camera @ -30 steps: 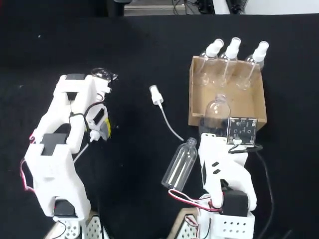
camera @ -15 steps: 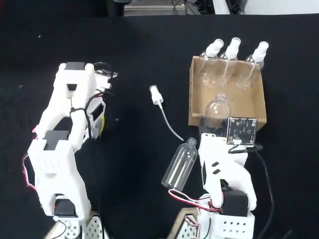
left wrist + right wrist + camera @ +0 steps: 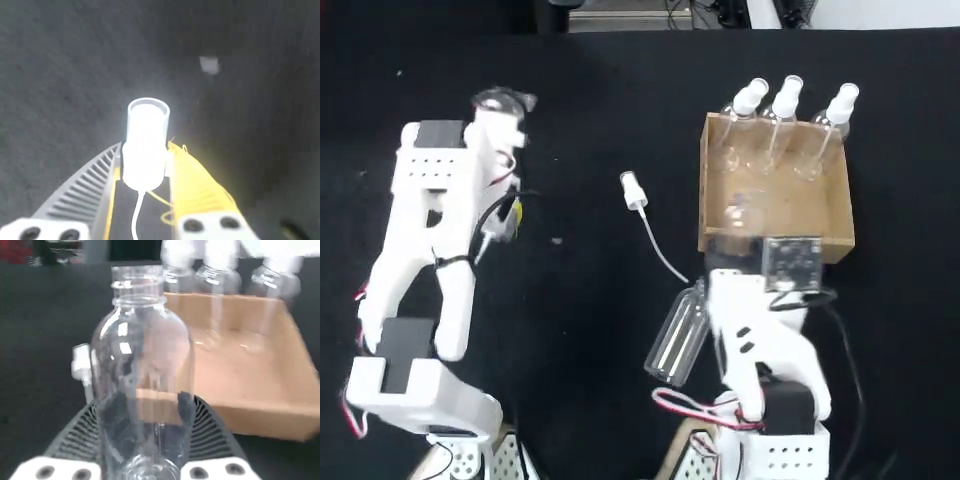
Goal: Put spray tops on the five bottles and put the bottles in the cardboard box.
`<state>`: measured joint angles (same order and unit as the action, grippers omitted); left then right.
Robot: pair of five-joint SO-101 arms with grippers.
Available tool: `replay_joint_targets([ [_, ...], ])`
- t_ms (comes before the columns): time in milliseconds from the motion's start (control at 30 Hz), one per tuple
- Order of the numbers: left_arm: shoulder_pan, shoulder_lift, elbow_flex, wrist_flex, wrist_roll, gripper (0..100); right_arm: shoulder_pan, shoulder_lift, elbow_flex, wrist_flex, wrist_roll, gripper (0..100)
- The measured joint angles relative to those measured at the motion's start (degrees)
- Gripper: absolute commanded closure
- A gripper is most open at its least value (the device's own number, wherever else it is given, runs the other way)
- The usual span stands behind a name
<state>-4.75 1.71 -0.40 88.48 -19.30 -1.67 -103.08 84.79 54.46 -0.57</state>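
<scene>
My left gripper (image 3: 145,150) is shut on a white spray top (image 3: 147,135) whose thin tube hangs back between the fingers, above bare black cloth. In the high view it (image 3: 508,215) is at the left of the table. My right gripper (image 3: 145,412) is shut on an uncapped clear bottle (image 3: 142,355), held upright just in front of the cardboard box (image 3: 240,380). From above, that bottle (image 3: 740,212) overlaps the box's near left corner (image 3: 705,190). Three capped bottles (image 3: 785,105) lean on the box's far wall. Another bare bottle (image 3: 675,335) lies beside the right arm.
A loose spray top (image 3: 635,192) with a long tube lies on the cloth between the arms, left of the box, and its white head (image 3: 80,362) is well to the left of the held bottle. A small white speck (image 3: 209,64) lies on the black cloth.
The left arm has risen and swung up and to the left, carrying the spray top. The right arm shifted slightly left with its bottle and now covers the lying bottle's neck.
</scene>
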Motion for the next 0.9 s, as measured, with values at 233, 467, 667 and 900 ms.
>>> replay_joint_targets([
  [233,0.5,-2.7,-1.4,-13.1,7.8,97,-15.6,0.0,-2.3,-6.2,4.7,98.3],
  [467,3.8,-5.2,-8.7,-19.2,8.4,97,-23.6,0.0,-2.3,-16.9,7.5,98.6],
  [667,7.1,-7.2,-9.9,-23.0,9.4,97,-26.0,0.0,-2.3,-22.5,7.6,98.6],
  [900,10.8,-9.8,-9.9,-26.2,17.9,97,-26.2,8.2,-11.1,-23.8,6.3,98.7],
])
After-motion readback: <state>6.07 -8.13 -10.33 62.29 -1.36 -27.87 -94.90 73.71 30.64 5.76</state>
